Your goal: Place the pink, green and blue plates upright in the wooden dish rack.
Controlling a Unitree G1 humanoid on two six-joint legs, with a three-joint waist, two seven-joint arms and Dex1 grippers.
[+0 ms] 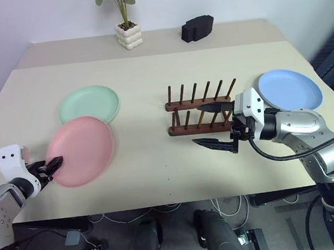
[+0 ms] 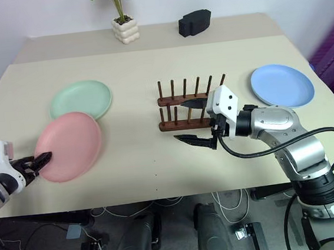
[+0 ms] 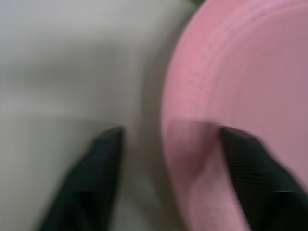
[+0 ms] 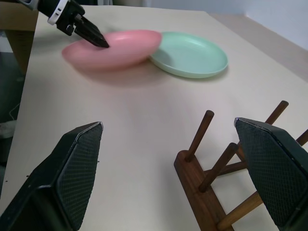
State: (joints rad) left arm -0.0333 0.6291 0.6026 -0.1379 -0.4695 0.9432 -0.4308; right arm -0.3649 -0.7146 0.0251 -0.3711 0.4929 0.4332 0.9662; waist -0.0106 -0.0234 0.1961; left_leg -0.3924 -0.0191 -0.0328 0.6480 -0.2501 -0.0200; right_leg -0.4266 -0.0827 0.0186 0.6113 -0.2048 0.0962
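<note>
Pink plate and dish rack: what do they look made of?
Pink plate: probably matte plastic or melamine; even salmon colour, no glare, thin shallow rim. Ceramic can't be ruled out. Dish rack: dark brown wood, it seems; round dowel pegs on two bars, slight sheen.

1. A wide, matte beige tabletop [image 1: 158,161] fills the scene — its far section is set off by a seam.
2. A small green-leaved plant in a bumpy white ceramic pot [image 1: 128,34] stands at the far edge.
3. A black, blocky object [image 1: 196,27] sits to the right of the pot — well apart.
</note>
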